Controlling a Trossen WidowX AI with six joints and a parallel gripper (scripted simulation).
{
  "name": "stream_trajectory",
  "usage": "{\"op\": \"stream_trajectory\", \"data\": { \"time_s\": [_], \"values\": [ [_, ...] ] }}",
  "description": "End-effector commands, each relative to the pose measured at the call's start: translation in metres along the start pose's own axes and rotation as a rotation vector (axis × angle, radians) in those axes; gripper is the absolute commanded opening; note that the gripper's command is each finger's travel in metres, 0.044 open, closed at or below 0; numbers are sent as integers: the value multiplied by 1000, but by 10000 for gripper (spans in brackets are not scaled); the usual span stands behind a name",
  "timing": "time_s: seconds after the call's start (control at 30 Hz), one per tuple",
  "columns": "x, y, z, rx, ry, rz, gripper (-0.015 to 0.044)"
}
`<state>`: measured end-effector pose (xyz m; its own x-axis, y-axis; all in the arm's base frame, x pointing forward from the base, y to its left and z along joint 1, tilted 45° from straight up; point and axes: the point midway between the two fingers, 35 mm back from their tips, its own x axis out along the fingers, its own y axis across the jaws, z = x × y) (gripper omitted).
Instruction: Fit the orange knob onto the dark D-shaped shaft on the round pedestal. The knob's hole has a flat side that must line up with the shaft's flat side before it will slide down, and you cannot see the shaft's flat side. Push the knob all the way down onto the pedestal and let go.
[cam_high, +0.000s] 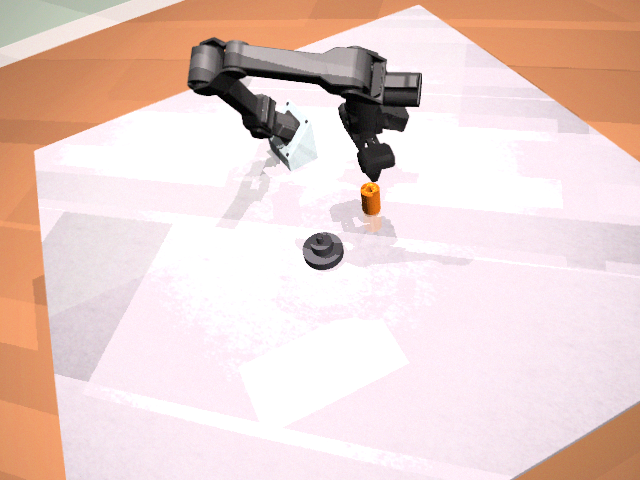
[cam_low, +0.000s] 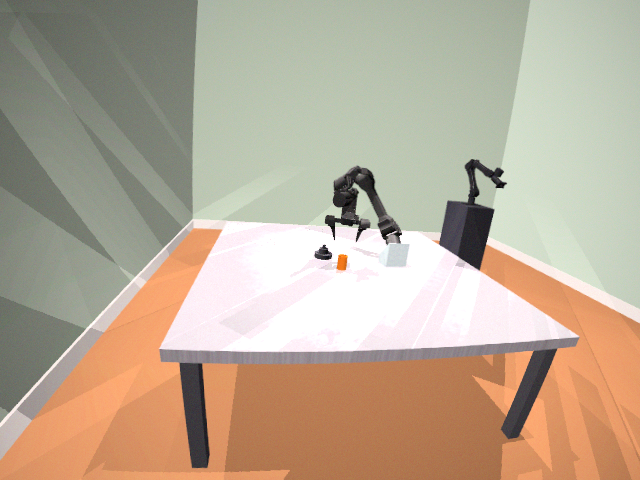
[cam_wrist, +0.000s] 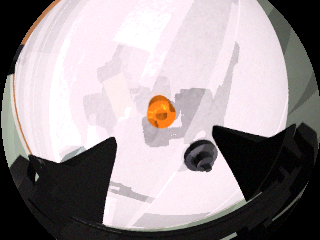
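The orange knob (cam_high: 370, 202) (cam_low: 342, 262) (cam_wrist: 161, 118) stands upright on the table, apart from the pedestal, with its hole facing up. The hole's flat side is not clear now. The dark round pedestal (cam_high: 330, 261) (cam_low: 323, 255) (cam_wrist: 190, 155) stands on the table near the knob. Its bare shaft (cam_high: 320, 238) (cam_wrist: 206, 166) points up, and the shaft's flat side cannot be made out. My gripper (cam_low: 345, 240) (cam_wrist: 165, 136) is wide open and empty, with its fingertips pointing down. It is above the table and clear of the knob. In the top view one finger largely hides the other.
The arm's pale wedge-shaped base block (cam_high: 305, 151) (cam_low: 395, 255) stands on the white table (cam_high: 465, 361) (cam_low: 361, 330), near the knob. A second small arm (cam_low: 472, 180) stands on a dark pillar (cam_low: 466, 227) beyond the table. The table's edges show in the top and exterior views.
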<state>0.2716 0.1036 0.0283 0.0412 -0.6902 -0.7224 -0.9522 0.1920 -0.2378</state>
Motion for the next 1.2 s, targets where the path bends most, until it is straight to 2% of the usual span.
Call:
{"op": "stream_trajectory", "data": {
  "time_s": [0.0, 0.1, 0.47, 0.53, 0.83, 0.97, 1.17],
  "values": [
    [0, -1, -1, 4, 11, -3, 440],
    [0, -1, -1, 139, 11, -4, 440],
    [0, -1, -1, 1180, 8, -10, 440],
    [0, -1, -1, 1299, 7, -10, 440],
    [2, -1, -1, 1314, 7, -10, 440],
    [34, -2, -1, 1315, 7, -11, 440],
    [49, -2, -1, 1315, 7, -12, 440]
  ]
}}
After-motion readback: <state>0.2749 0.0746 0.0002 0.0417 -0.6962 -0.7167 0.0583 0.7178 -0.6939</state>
